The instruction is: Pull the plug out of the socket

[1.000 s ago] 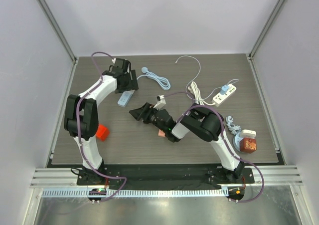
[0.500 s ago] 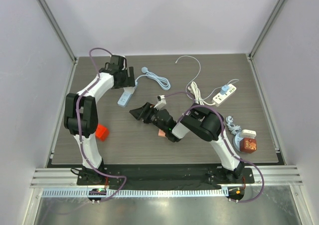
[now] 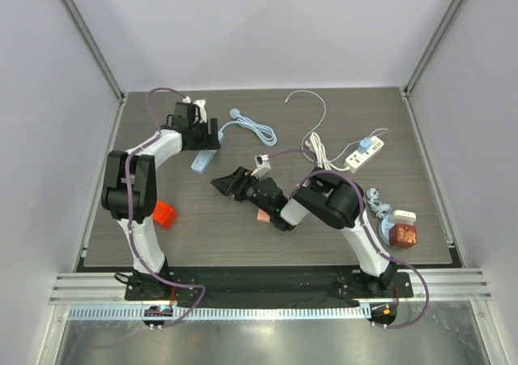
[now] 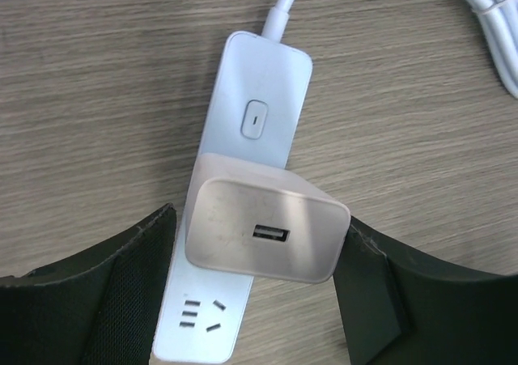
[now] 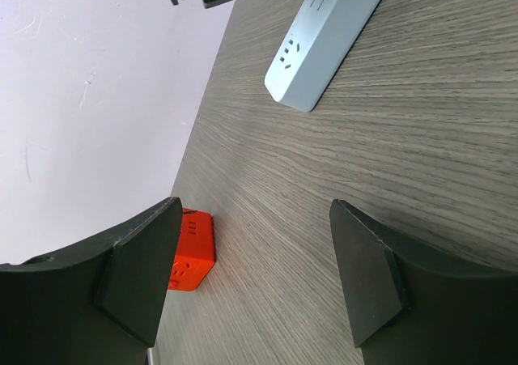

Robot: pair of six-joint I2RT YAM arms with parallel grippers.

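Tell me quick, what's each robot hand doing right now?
Left gripper: open, straddling the white plug, not clearly squeezing it.
Right gripper: open, holding nothing.

Left arm (image 3: 129, 188) stands tall off its base, elbow folded high, forearm stretched toward the back of the table. Its wrist is tipped down, and the left gripper (image 3: 201, 133) points down at a slant. Up close in the wrist view, the jaws are parted, with both black fingers (image 4: 121, 300) spread to either side of the frame. Over to the right arm (image 3: 340, 203): the shoulder leans in, the elbow is bent sharply and the forearm runs low toward the middle. The right gripper (image 3: 229, 182) aims left, pitched nearly level. Its jaws are spread wide too, with nothing between the two dark pads (image 5: 137, 276).
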